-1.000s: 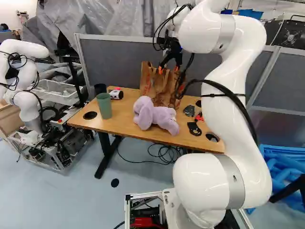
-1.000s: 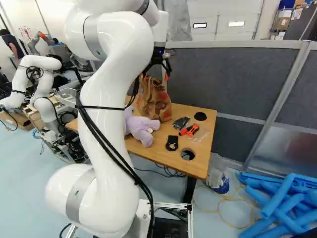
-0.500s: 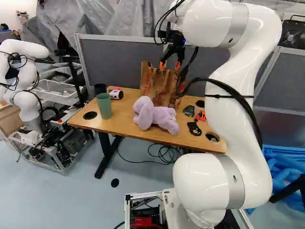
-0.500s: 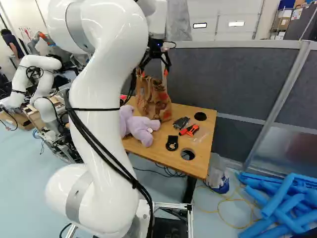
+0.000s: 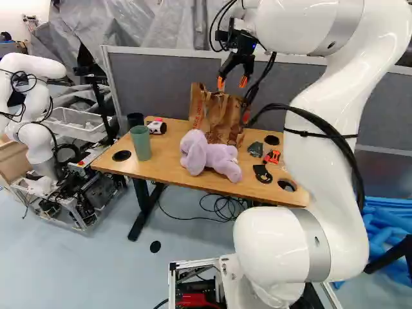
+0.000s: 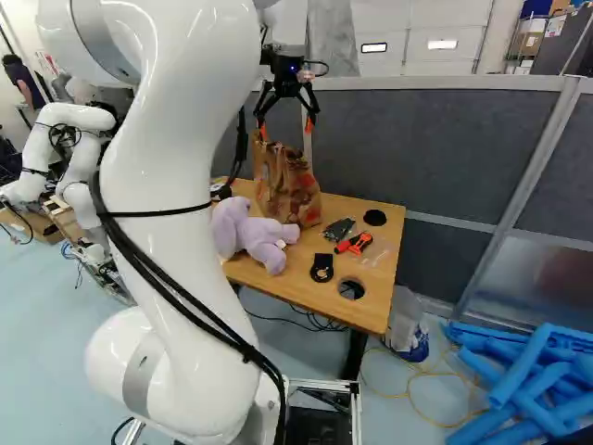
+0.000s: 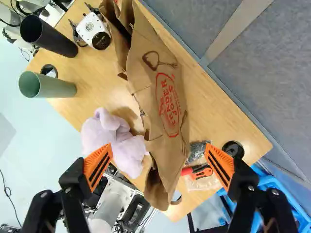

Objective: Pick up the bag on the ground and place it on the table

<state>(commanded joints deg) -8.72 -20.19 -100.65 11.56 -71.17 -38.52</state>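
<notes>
brown paper bag (image 6: 286,184): standing on light-wood counter (image 7: 214,111), beside lilac plush toy (image 7: 114,141) | black, orange-padded hand (image 7: 159,160): spread above bag, holding nothing | handling: probably light, crumply, tearable; pinch gently at upper edge, both paper layers together

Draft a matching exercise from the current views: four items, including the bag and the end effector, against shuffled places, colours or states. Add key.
Things
1. Paper bag
2. Plush toy
3. Green cup
4. End effector

Places, colours, states
A. Lilac, lying on the table
B. Open, above the paper bag
C. Standing just in front of the black cup
D. Brown, upright behind the plush toy

Pairs: 1-D, 2-A, 3-C, 4-B
</notes>
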